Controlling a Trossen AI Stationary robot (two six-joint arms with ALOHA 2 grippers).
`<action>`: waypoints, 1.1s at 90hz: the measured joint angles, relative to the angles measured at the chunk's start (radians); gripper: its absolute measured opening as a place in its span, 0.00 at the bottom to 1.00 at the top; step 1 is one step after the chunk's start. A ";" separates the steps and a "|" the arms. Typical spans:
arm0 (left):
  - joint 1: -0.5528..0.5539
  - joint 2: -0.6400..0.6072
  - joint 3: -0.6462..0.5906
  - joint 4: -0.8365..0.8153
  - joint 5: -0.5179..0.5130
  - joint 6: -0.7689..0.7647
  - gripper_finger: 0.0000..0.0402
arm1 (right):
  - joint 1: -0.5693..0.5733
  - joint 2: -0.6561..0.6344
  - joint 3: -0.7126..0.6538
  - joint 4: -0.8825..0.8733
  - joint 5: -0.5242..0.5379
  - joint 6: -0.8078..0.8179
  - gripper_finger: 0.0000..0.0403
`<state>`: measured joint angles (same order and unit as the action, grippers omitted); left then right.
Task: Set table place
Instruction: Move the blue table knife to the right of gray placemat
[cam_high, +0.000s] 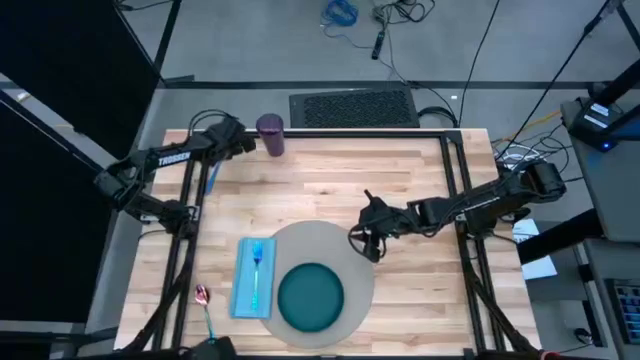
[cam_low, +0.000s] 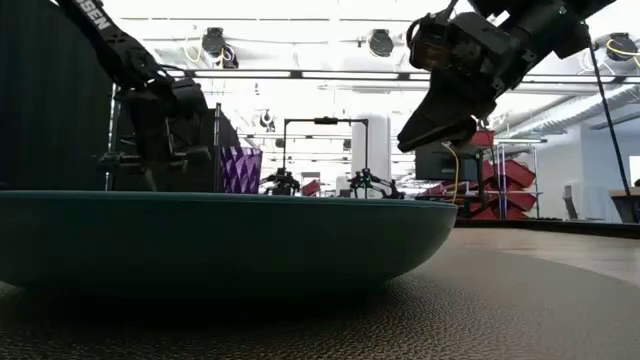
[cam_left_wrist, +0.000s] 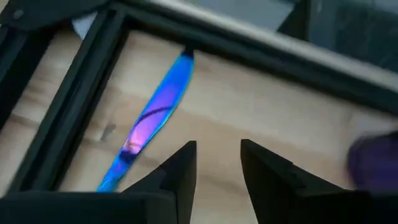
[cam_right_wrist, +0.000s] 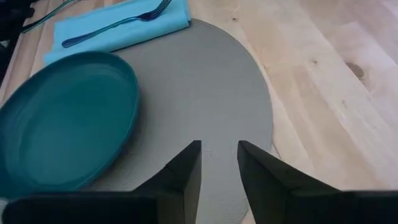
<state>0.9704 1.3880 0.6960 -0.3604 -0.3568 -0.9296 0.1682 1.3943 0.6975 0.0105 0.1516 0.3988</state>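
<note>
Lower centre of the counter (cam_high: 400, 170): grey mat (cam_high: 345, 250) carrying the teal plate (cam_high: 310, 297), napkin (cam_high: 253, 280) and fork (cam_high: 256, 262) beside it. Right gripper (cam_high: 362, 245) hovers at the mat's right edge, jaws apart, empty. Left gripper (cam_high: 243, 143), upper left by the purple cup (cam_high: 270, 134), jaws apart above the knife (cam_left_wrist: 152, 118).

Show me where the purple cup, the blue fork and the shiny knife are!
purple cup (cam_high: 270, 134): high view, on its side wall.
blue fork (cam_high: 256, 265): high view, mid-handle, lying on the napkin.
knife (cam_left_wrist: 158, 109): left wrist view, on the blade's middle.
</note>
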 joint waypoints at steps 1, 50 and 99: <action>0.003 0.000 0.000 0.005 -0.003 -0.008 0.27 | 0.001 0.000 0.000 0.000 0.000 0.000 0.24; 0.001 0.135 0.016 0.036 0.202 0.202 0.15 | -0.006 -0.005 0.000 0.000 0.001 -0.250 0.24; 0.014 0.090 0.031 -0.060 0.086 0.117 0.01 | -0.016 -0.007 0.000 -0.178 0.001 -0.185 0.24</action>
<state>0.9840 1.4784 0.7265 -0.4201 -0.2707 -0.8128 0.1524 1.3876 0.6975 -0.1677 0.1524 0.2138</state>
